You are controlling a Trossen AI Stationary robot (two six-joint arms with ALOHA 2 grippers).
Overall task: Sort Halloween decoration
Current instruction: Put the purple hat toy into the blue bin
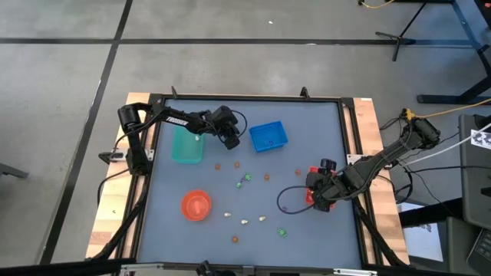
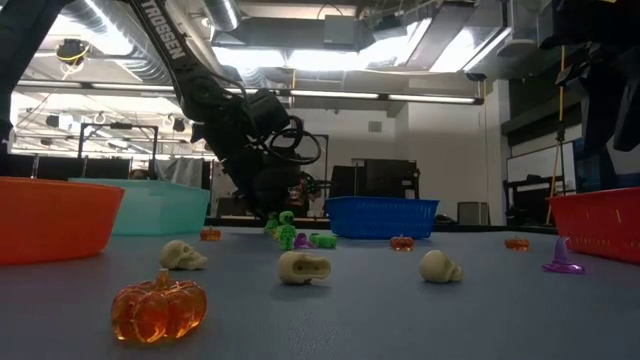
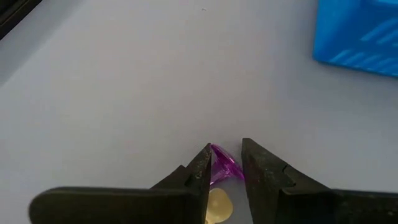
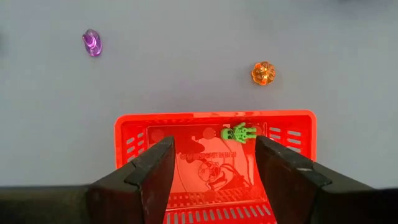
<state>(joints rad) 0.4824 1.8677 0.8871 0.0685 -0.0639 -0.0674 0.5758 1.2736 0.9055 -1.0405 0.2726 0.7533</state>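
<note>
**Purple trinket between the fingers of the left tool beside the blue tray**

Purple and glassy, a small hat-like trinket (image 3: 224, 167) sits between the fingers of the left tool (image 3: 225, 163), which have yet to close onto it; it is not yet gripped, though whether it has left the surface cannot be told. This happens between the teal tray (image 1: 186, 146) and the blue tray (image 1: 268, 136), just beside the blue tray. The other trinkets lie loose on the surface, away from the blue tray toward the orange bowl (image 1: 196, 205): orange pumpkins (image 2: 159, 306), cream skulls (image 2: 303, 267), green figures (image 1: 245, 180) and another purple hat (image 4: 92, 43).

To do this step well, I judge the grip should be firm and centred, since the piece is tiny, slick-looking and sloped, and could squirt out of a pinch taken near the fingertips. A straight lift before any sideways travel would keep it from dragging, and the release should come low over the chosen tray so it does not bounce out.

The right tool (image 4: 214, 165) hangs with its fingers wide apart and holding nothing, over the red tray (image 4: 124, 140), well apart from the blue tray on the far side of the surface. The red tray holds one green figure (image 4: 240, 132). What lies in the blue tray, the teal tray and the bowl cannot be made out.
</note>
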